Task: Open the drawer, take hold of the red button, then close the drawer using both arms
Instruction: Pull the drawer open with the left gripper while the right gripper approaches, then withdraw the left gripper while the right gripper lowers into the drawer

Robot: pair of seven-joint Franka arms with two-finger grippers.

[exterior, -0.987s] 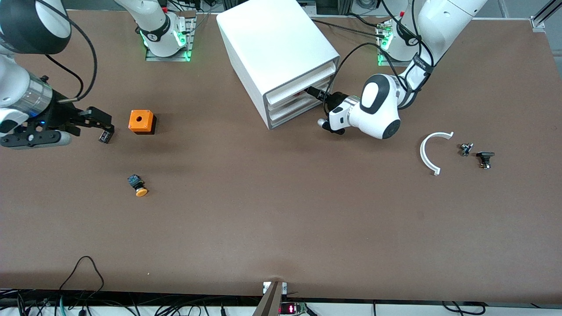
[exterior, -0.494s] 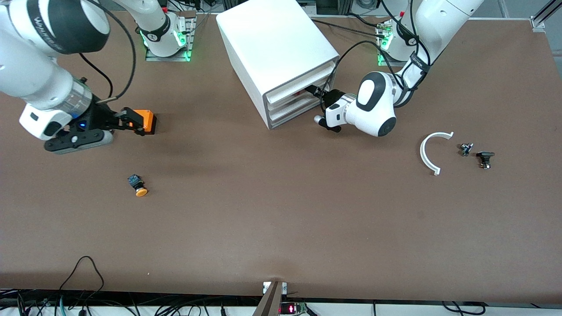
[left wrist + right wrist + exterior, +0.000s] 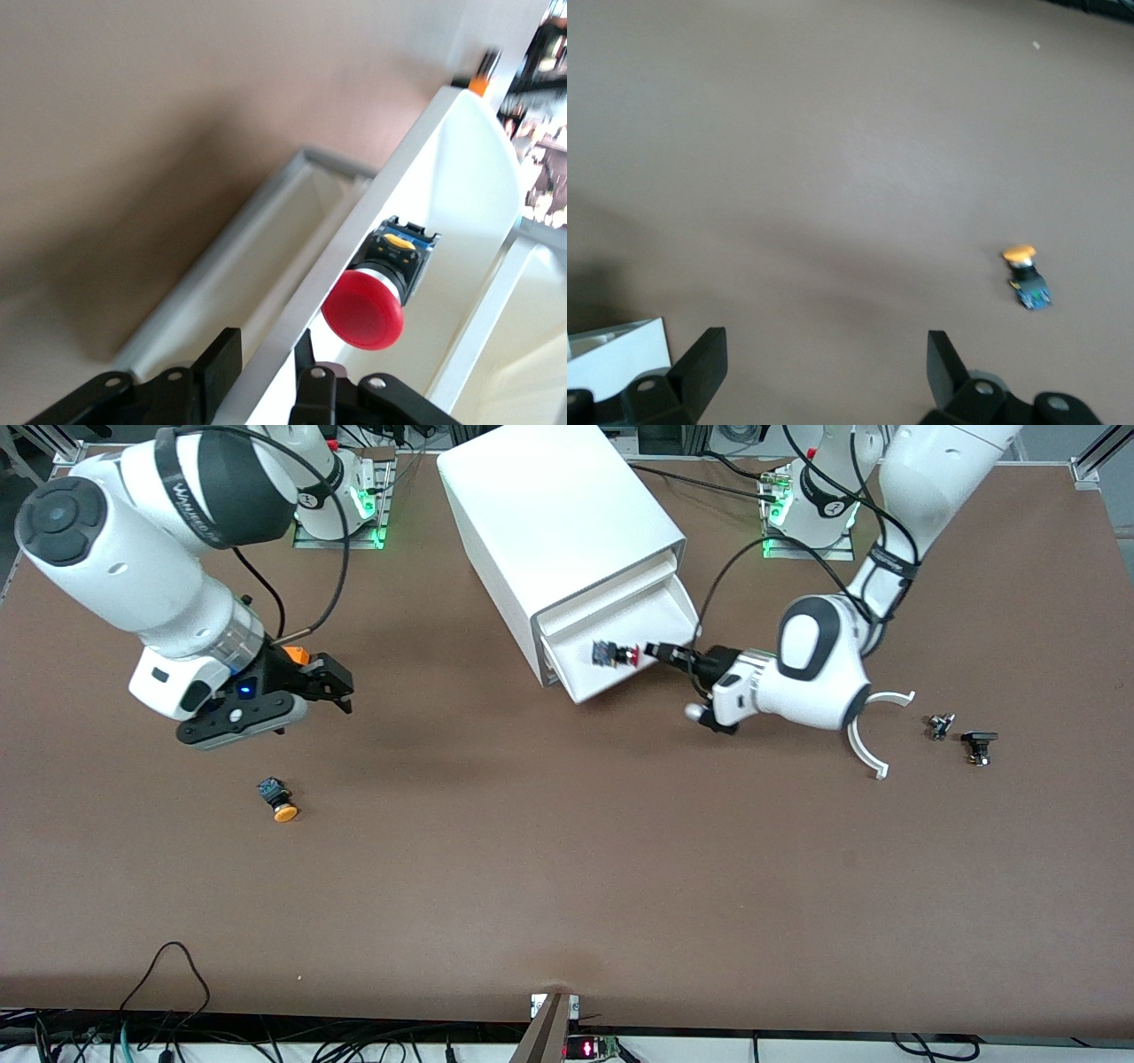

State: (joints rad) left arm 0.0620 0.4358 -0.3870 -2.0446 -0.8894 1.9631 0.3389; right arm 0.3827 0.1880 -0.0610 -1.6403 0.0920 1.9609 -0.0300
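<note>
Left hand (image 3: 660,653): fingers pinching front lip of pulled-out white middle tray drawer (image 3: 660,615).
Red-capped dark push-button (image 3: 611,654): lying inside drawer.
Right hand (image 3: 332,688): spread wide, empty, over brown bench (image 3: 567,850).

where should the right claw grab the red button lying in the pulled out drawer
Probably the dark blocky body of the button, from above. It lies on its side in the open drawer, red cap toward the front edge that the left claw clamps. The body's flat sides suit the fingers; the rounded cap might slip. The right claw, open, is over the table near the orange cube.
</note>
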